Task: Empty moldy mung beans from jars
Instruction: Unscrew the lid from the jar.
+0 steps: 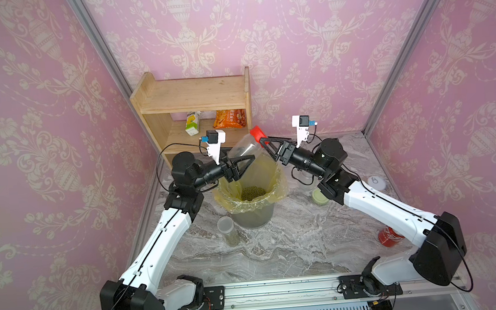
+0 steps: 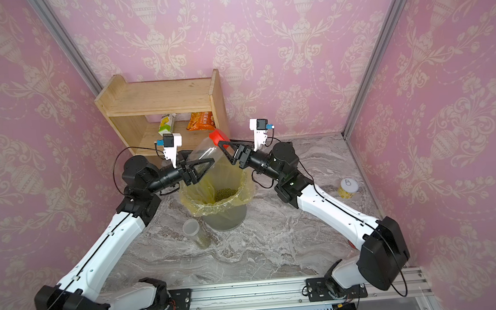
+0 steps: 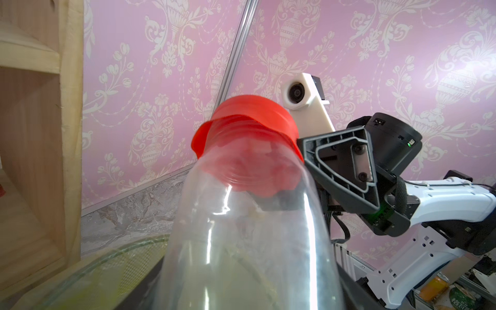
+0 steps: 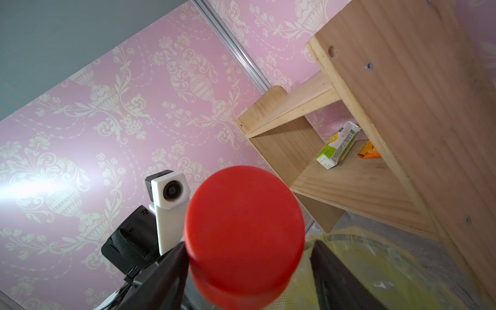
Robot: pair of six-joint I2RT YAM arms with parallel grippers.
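Evidently the lid is the business at hand: the right gripper straddles the red lid. One black finger touches its side and the other stands a sliver off, so to my eye it is slack around the cap, not clenched. Across from it the left gripper is clamped on the body of the red-lidded jar, holding it aslant above the bin, cap end up and toward the right gripper. So I take this for the uncapping of one of the jars, with the pouring not yet begun. Next, I'd guess, the right jaws need to close on the cap and turn it or draw it clear, while the left holds firm against the twist. Only then can the mouth tip down over the bag. The cap is smooth, matte, round plastic with a flared skirt, which gives the fingers little to catch. The jar is thin clear plastic, glossy, narrowing at the shoulder. An olive patch shows through its low end, likely beans, though I can't be sure. Down in the bin, lined with that crinkly translucent yellow bag, lies a heap of mung beans, tiny, dull green, granular. Beside the bin on the marble-patterned table stands the slim jar, capped in cloudy plastic, with beans in its lower part. A pale green lid sits just beside the right arm.
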